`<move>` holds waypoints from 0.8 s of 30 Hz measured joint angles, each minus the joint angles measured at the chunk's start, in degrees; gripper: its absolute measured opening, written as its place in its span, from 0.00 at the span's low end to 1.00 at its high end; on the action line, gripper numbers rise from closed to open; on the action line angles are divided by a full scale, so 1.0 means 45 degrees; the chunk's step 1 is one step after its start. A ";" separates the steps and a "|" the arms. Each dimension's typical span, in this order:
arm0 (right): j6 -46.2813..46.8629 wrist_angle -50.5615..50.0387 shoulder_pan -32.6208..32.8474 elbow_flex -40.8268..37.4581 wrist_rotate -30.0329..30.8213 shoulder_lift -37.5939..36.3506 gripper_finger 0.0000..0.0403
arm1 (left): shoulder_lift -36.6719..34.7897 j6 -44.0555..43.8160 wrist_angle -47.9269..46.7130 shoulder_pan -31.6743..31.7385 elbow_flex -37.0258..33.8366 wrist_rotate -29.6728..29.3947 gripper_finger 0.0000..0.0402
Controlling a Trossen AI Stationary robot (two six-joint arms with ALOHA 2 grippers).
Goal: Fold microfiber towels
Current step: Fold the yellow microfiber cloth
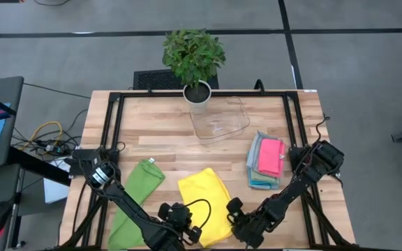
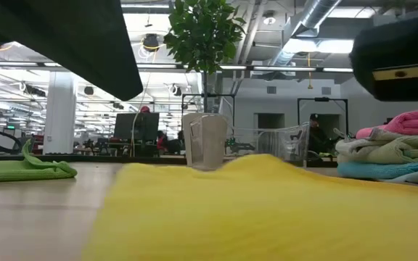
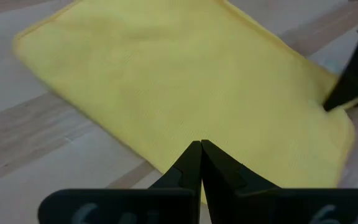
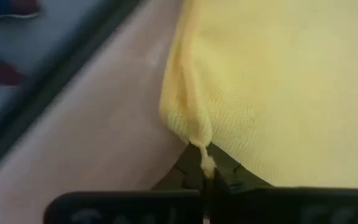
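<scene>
A yellow microfiber towel (image 1: 204, 202) lies spread on the wooden table near its front edge; it fills the foreground of the low view (image 2: 267, 210). My left gripper (image 1: 194, 233) is shut above the towel's near left edge (image 3: 201, 149). My right gripper (image 1: 236, 213) is shut at the towel's near right corner (image 4: 205, 171). A green towel (image 1: 135, 199) lies loosely folded at the left. A stack of folded towels (image 1: 266, 162), pink on top, sits at the right. My left gripper has its two shut fingers (image 3: 185, 165) above the yellow towel, slanting down from the table's near side. The fingers touch nothing. The rest of the towel lies flat on the table beyond them. My right gripper pinches the tip of the yellow towel's corner (image 4: 202, 149) between its two fingers, slanting down from the near right. The cloth puckers into a narrow ridge (image 4: 188, 106) running up from the fingers. The towel beyond it rests on the table.
A clear plastic tray (image 1: 218, 122) and a potted plant (image 1: 194, 59) stand at the table's far middle. A black frame (image 1: 110, 132) runs around the table's edges. Bare wood (image 1: 152, 139) lies between the towels and the tray.
</scene>
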 joint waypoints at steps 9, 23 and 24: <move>-0.0008 -0.0825 -0.0679 0.0792 -0.2929 0.0003 0.06 | -0.0005 -0.0268 0.0055 -0.0015 0.0000 -0.0223 0.00; 0.1177 -0.0960 -0.2127 -0.0043 -0.4456 -0.2118 0.03 | -0.0005 -0.0309 0.0243 -0.0078 0.0000 -0.0345 0.00; 0.1309 -0.1001 -0.2233 -0.0212 -0.4480 -0.2289 0.03 | -0.0005 -0.0360 0.0287 -0.0083 0.0000 -0.0345 0.00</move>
